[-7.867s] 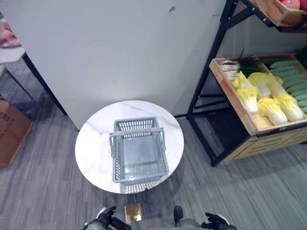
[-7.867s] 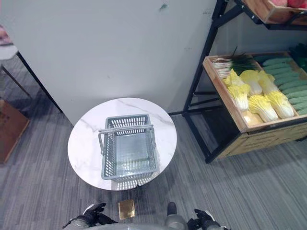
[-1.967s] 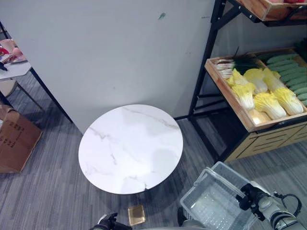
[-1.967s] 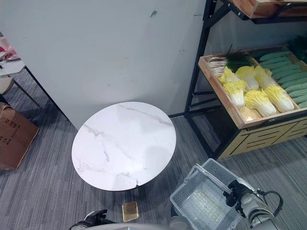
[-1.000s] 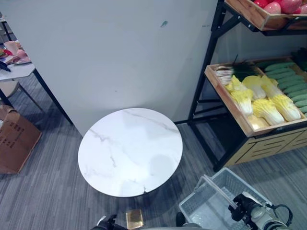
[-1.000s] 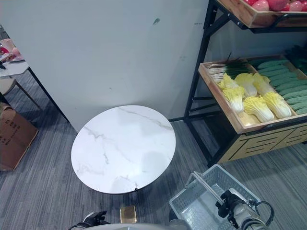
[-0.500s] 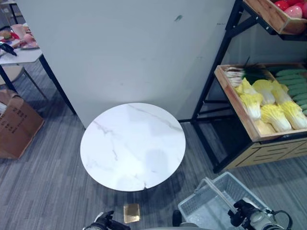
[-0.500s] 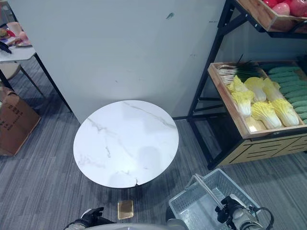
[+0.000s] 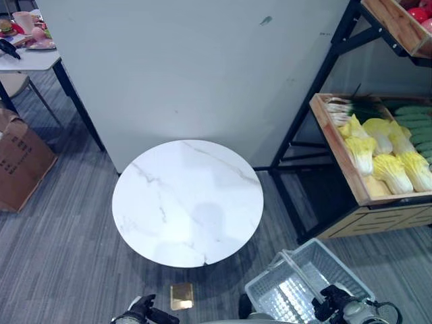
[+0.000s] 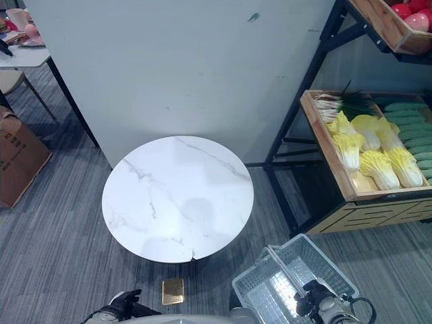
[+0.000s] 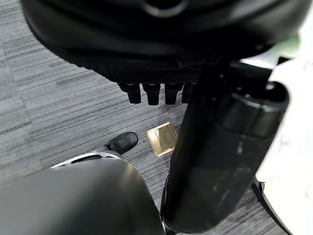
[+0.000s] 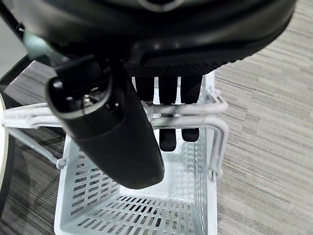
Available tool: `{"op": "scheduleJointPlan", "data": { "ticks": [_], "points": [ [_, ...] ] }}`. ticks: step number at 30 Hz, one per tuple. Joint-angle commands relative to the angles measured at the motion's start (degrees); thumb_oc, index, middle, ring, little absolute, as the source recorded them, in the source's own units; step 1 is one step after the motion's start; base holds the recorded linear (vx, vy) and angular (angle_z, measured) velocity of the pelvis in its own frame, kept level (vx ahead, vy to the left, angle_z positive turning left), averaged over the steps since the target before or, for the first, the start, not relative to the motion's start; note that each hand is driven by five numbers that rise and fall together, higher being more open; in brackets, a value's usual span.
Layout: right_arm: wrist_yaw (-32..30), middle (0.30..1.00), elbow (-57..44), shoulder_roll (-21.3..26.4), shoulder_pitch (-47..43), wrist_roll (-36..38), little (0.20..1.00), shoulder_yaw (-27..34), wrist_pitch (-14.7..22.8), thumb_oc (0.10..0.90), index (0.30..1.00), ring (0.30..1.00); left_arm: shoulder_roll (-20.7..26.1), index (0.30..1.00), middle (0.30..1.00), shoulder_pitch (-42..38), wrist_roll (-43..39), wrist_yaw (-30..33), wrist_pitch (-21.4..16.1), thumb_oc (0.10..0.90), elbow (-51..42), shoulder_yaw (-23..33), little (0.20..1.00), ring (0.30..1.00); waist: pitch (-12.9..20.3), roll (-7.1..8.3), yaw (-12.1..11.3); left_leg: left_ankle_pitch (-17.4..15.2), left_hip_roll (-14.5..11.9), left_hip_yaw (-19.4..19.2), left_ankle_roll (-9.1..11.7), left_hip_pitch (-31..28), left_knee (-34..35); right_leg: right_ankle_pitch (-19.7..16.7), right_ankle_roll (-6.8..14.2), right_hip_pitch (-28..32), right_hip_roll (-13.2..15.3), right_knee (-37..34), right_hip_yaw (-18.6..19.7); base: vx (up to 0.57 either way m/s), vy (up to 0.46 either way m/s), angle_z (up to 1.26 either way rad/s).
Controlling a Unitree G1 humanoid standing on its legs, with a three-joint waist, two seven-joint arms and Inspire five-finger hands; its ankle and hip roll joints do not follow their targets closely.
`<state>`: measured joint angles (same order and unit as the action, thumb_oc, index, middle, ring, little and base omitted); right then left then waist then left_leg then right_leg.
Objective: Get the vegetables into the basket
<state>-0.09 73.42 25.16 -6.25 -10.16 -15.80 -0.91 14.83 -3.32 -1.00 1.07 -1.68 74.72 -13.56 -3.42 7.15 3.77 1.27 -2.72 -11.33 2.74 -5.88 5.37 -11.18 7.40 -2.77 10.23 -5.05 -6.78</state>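
Right wrist view shows your right hand [image 12: 146, 83] with its fingers curled round the pale grey handles of the light grey plastic mesh basket [image 12: 137, 205], which hangs empty below the hand. From the head cameras the basket sits low at the near right, off the round white marble-look table [image 9: 187, 202] and near the black metal shelf rack [image 9: 317, 94]. Your left hand [image 11: 156, 83] hangs near the floor at the near left, its fingers spread and holding nothing, above a small brass-coloured square plate [image 11: 162, 139] on the grey carpet.

The vegetables lie in the slanted wooden crate [image 10: 322, 145] at the far right: yellow-white napa cabbages [image 10: 378, 165], green cucumbers [image 10: 408, 121] and a bunch of green onions [image 10: 337, 102]. None is in the basket yet.

You should expect the cabbages to be bulky, light and leafy, so take one round its firm white stem end rather than the loose top. I judge the cucumbers stiff, smooth and apt to slip; grasp one at mid-length. The basket looks stiff yet light, and will likely swing on its handles, so keep it level as you load it
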Motion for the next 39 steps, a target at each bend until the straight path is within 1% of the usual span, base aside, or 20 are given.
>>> {"op": "scheduleJointPlan", "data": {
  "ticks": [1, 8, 9, 10, 11, 13, 14, 16, 17, 18, 19, 20, 21, 24, 25, 26, 31, 33, 38, 39],
  "points": [
    [-2.24, 0.3, 1.15, 4.29, -7.9, 2.48, 0.3, 1.21, 1.06, 0.4, 0.3, 0.3, -0.34, 1.0, 1.0, -2.09, 2.56, 0.14, -0.36, 0.9, 1.94, -2.02, 1.0, 1.0, -2.96, -1.05, -0.26, -0.75, 1.81, -1.05, 0.86, 1.8, -0.37, 1.65, 5.35, 3.58, 1.98, 2.66, 2.88, 0.02, 0.055, -0.16],
    [-2.24, 0.3, 0.37, 5.02, -9.79, 2.29, 0.3, 0.86, 1.01, 0.4, 0.3, 0.3, -0.04, 1.0, 1.0, -2.64, 2.98, -0.28, -0.68, 0.9, 0.62, -3.07, 1.0, 1.0, -3.54, -1.24, 0.67, -1.61, 1.95, -4.48, 0.18, 0.8, -0.37, -0.18, 6.24, 1.45, 1.83, 3.21, 6.6, 0.01, 0.05, -0.31],
    [-2.26, 0.3, -0.26, 4.91, -11.16, 1.99, 0.3, -0.03, 0.9, 0.4, 0.3, 0.3, 0.2, 1.0, 1.0, -2.62, 2.57, -0.09, -0.78, 0.9, 0.01, -2.81, 1.0, 1.0, -4.0, -1.19, 0.9, -1.8, 1.55, -6.99, 0.07, 0.12, -0.37, -1.61, 7.1, 0.04, 1.38, 3.32, 8.44, -0.01, 0.014, -0.67],
    [-2.25, 0.3, -0.26, 4.91, -11.18, 1.99, 0.3, -0.04, 0.88, 0.4, 0.3, 0.3, 0.2, 1.0, 1.0, -2.62, 2.58, -0.09, -0.78, 0.9, 0.0, -2.79, 1.0, 1.0, -4.03, -1.19, 0.76, -1.83, 1.52, -7.15, 0.08, 0.06, -0.37, -1.64, 7.09, 0.0, 1.33, 3.34, 8.61, -0.07, -0.043, -1.03],
    [-2.35, 0.3, -1.29, 4.23, -12.65, 1.81, 0.3, -0.86, 0.88, 0.4, 0.3, 0.3, 0.69, 1.0, 1.0, -2.37, 1.82, 0.07, -0.91, 0.9, -0.88, -2.01, 1.0, 1.0, -5.04, -1.58, -0.55, -1.81, -0.05, -10.66, 0.41, -0.64, -0.37, -3.01, 7.33, -1.61, 2.47, 4.55, 3.64, -0.07, -0.059, -1.09],
    [-2.26, 0.3, -1.73, 4.07, -12.98, 1.77, 0.3, -1.13, 0.85, 0.4, 0.3, 0.3, 0.88, 1.0, 1.0, -2.26, 1.74, 0.21, -0.91, 0.9, -1.07, -1.76, 1.0, 1.0, -5.01, -1.4, -0.67, -1.49, -0.54, -11.63, 0.61, -0.31, -0.37, -3.84, 7.24, -2.31, 3.23, 4.99, 1.75, -0.09, -0.089, -1.53],
    [-2.29, 0.3, -2.56, 3.48, -13.51, 1.92, 0.3, -1.28, 0.92, 0.4, 0.3, 0.3, 1.3, 1.0, 1.0, -2.18, 1.61, 0.34, -0.9, 0.9, -1.05, -1.24, 1.0, 1.0, -5.28, -1.63, -1.44, -1.16, -2.03, -14.17, 1.03, -0.47, -0.37, -4.1, 7.29, -2.64, 5.92, 7.25, -4.4, -0.07, -0.084, -0.98],
    [-2.25, 0.3, -2.72, 3.48, -13.26, 1.96, 0.3, -1.3, 0.84, 0.4, 0.3, 0.3, 1.32, 1.0, 1.0, -2.14, 1.63, 0.36, -0.82, 0.9, -0.97, -1.3, 1.0, 1.0, -5.36, -1.62, -1.39, -1.33, -2.43, -14.46, 1.19, -0.8, -0.37, -4.15, 7.3, -2.09, 6.75, 7.67, -5.33, -0.03, -0.066, -0.72],
    [-2.38, 0.3, -3.08, 2.96, -13.28, 2.2, 0.3, -0.98, 0.75, 0.4, 0.3, 0.3, 1.47, 1.0, 1.0, -2.39, 2.07, 0.33, -0.61, 0.9, -0.67, -1.36, 1.0, 1.0, -5.21, -1.63, -1.62, -0.83, -3.03, -15.94, 1.35, -0.9, -0.37, -5.01, 7.53, -1.53, 9.19, 8.83, -7.18, -0.03, -0.069, -0.86],
    [-2.38, 0.3, -3.09, 2.96, -13.27, 2.2, 0.3, -0.97, 0.74, 0.4, 0.3, 0.3, 1.47, 1.0, 1.0, -2.4, 2.07, 0.33, -0.61, 0.9, -0.67, -1.37, 1.0, 1.0, -5.24, -1.62, -1.66, -0.84, -3.02, -15.97, 1.34, -0.94, -0.37, -5.0, 7.53, -1.53, 9.2, 8.85, -7.14, -0.07, -0.102, -0.76],
    [-2.32, 0.3, -3.49, 2.53, -13.3, 2.24, 0.3, -0.86, 0.67, 0.4, 0.3, 0.3, 1.49, 1.0, 1.0, -2.25, 2.38, 0.23, -0.45, 0.9, -0.39, -1.4, 1.0, 1.0, -5.07, -1.38, -2.04, -0.73, -3.33, -17.59, 1.36, -0.81, -0.95, -6.15, 7.6, -0.52, 11.55, 9.52, -9.42, -0.04, -0.044, -0.48],
    [-2.32, 0.3, -3.51, 2.53, -13.28, 2.23, 0.3, -0.85, 0.66, 0.4, 0.3, 0.3, 1.5, 1.0, 1.0, -2.24, 2.38, 0.23, -0.45, 0.9, -0.39, -1.41, 1.0, 1.0, -5.08, -1.37, -2.06, -0.74, -3.32, -17.61, 1.35, -0.83, -0.95, -6.17, 7.6, -0.5, 11.56, 9.49, -9.4, -0.03, -0.09, -0.71],
    [-2.13, 0.3, -3.58, 2.05, -13.56, 2.13, 0.3, -0.95, 0.49, 0.4, 0.3, 0.3, 1.52, 1.0, 1.0, -2.02, 2.67, 0.14, -0.36, 0.9, -0.07, -1.22, 1.0, 1.0, -4.37, -1.5, -2.89, -1.42, -3.98, -18.93, 1.9, -1.24, -1.2, -6.75, 7.6, 1.01, 13.07, 10.02, -12.51, 0.01, -0.045, -0.6],
    [-1.9, 0.3, -3.52, 1.81, -13.86, 1.91, 0.3, -1.31, 0.4, 0.4, 0.3, 0.3, 1.5, 1.0, 1.0, -1.76, 2.68, 0.03, -0.25, 0.9, 0.0, -1.01, 1.0, 1.0, -3.92, -1.14, -3.48, -1.25, -4.07, -20.39, 1.95, -1.46, -1.39, -7.14, 7.6, 1.94, 13.75, 10.13, -14.71, -0.05, -0.065, -0.78],
    [-1.53, 0.3, -3.57, 1.57, -14.19, 1.65, 0.3, -2.02, 0.31, 0.4, 0.3, 0.3, 1.51, 1.0, 1.0, -1.72, 3.05, -0.14, -0.07, 0.9, 0.18, -0.82, 1.0, 1.0, -3.1, -0.43, -4.09, -0.82, -4.1, -22.53, 2.1, -1.34, -1.63, -6.82, 7.6, 3.09, 13.55, 9.09, -17.3, -0.07, -0.113, -0.92],
    [-1.39, 0.3, -3.57, 1.61, -14.15, 1.48, 0.3, -2.23, 0.21, 0.4, 0.3, 0.3, 1.49, 1.0, 1.0, -1.74, 2.95, -0.26, -0.04, 0.9, 0.1, -0.71, 1.0, 1.0, -2.78, -0.13, -4.01, -0.23, -4.48, -23.36, 2.52, -1.15, -1.62, -6.47, 7.6, 3.63, 12.98, 7.2, -17.52, -0.06, -0.096, -0.76],
    [-1.71, 0.3, -3.45, 1.74, -13.51, 1.78, 0.3, -1.65, 0.13, 0.4, 0.3, 0.3, 0.85, 1.0, 1.0, -2.73, 2.92, -0.17, 0.23, 0.9, -0.02, -1.03, 1.0, 1.0, -2.52, -0.85, -2.88, 1.45, -6.42, -23.8, 4.21, -1.35, -1.75, -3.71, 7.6, 4.23, 10.7, 4.6, -17.39, 0.02, -0.121, -0.31],
    [-1.84, 0.3, -3.03, 1.95, -12.57, 1.76, 0.3, -1.24, 0.06, 0.4, 0.3, 0.3, 0.53, 1.0, 1.0, -3.4, 3.4, -0.2, 0.41, 0.9, 0.0, -1.41, 1.0, 1.0, -2.56, -1.62, -2.03, 2.4, -7.5, -23.27, 5.05, -1.21, -1.65, -1.59, 7.6, 4.82, 9.49, 3.34, -17.32, 0.02, -0.12, -0.2],
    [-2.15, 0.3, -2.88, 2.51, -11.16, 2.44, 0.3, -0.33, 0.27, 0.4, 0.3, 0.3, -0.48, 1.0, 1.0, -4.02, 3.5, -0.12, 0.49, 0.9, 0.06, -1.73, 1.0, 1.0, -2.83, -3.4, -0.73, 4.29, -9.49, -22.98, 6.65, -0.71, -1.48, 0.16, 7.16, 5.4, 7.72, 1.74, -17.87, 0.01, -0.124, 0.08],
    [-2.31, 0.3, -2.68, 3.26, -10.67, 2.72, 0.3, 0.12, 0.26, 0.4, 0.3, 0.3, -0.83, 1.0, 1.0, -4.43, 3.55, -0.13, 0.53, 0.9, -0.2, -2.15, 1.0, 1.0, -3.54, -4.45, -0.04, 5.86, -10.56, -22.81, 7.56, 0.22, -1.37, 1.01, 6.89, 4.93, 6.91, 1.69, -17.67, -0.01, -0.153, 0.01]
  ]
}}
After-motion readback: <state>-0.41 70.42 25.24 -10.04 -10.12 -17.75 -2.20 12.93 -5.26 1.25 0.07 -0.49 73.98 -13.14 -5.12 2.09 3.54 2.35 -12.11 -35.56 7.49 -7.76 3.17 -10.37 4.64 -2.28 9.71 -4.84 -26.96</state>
